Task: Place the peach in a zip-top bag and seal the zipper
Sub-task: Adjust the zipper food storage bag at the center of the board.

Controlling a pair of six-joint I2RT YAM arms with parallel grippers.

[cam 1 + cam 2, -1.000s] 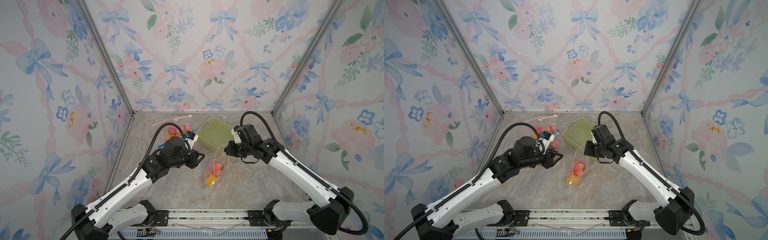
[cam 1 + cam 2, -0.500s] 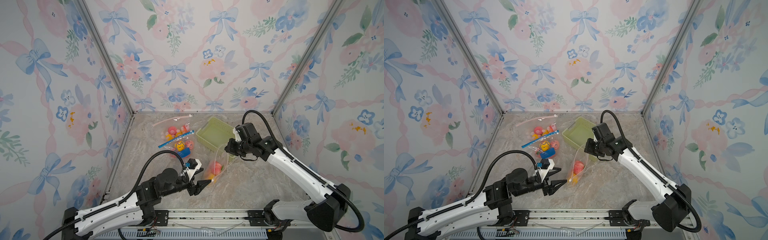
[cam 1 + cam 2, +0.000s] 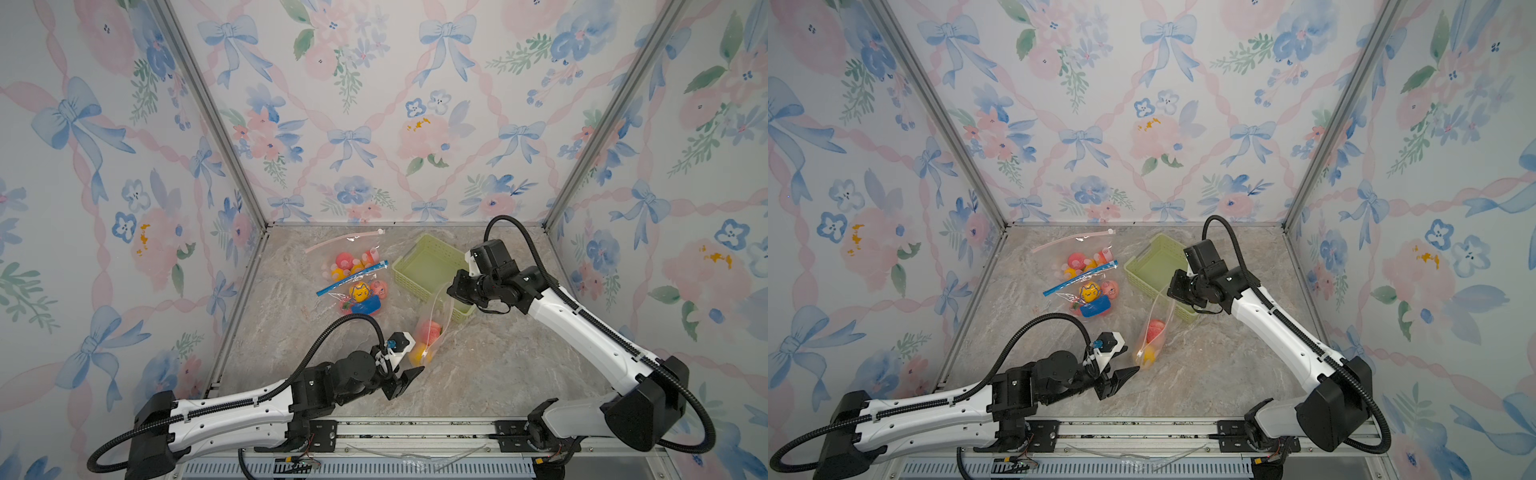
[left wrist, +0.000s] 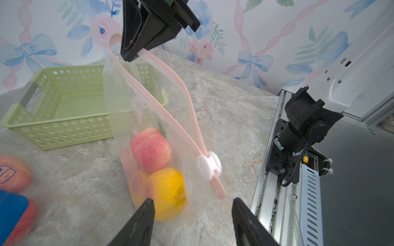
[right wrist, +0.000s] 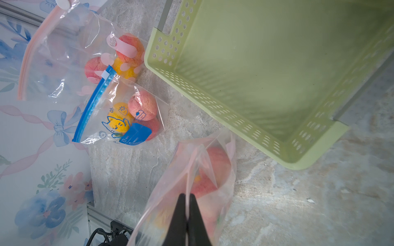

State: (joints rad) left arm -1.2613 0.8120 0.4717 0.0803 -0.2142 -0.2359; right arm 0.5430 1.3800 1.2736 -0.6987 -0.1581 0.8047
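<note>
The clear zip-top bag [image 3: 441, 309] with a pink zipper hangs slanted from my right gripper [image 3: 451, 291], which is shut on the zipper's upper end [image 5: 187, 198]. Its bottom rests on the table. Inside it lie a pink peach [image 4: 152, 150] and a yellow fruit [image 4: 168, 191]; in a top view the peach [image 3: 430, 331] shows through the plastic. A white slider [image 4: 209, 166] sits near the zipper's lower end, and the two tracks stand apart above it. My left gripper [image 4: 193, 202] is open and well above the table, just short of the bag's bottom, holding nothing; both top views show the left gripper [image 3: 1119, 380] there.
A green perforated basket [image 3: 419, 249] stands right behind the bag. Two other bags lie at the back middle: one with a blue zipper [image 3: 353, 278] and one with a pink zipper [image 3: 345, 240], both holding fruit and toys. The metal rail [image 4: 270, 187] runs along the front edge.
My left arm has swung from beside the bags at mid-table down to the front edge, its jaws wider than before. The right gripper still holds the bag in about the same place.
</note>
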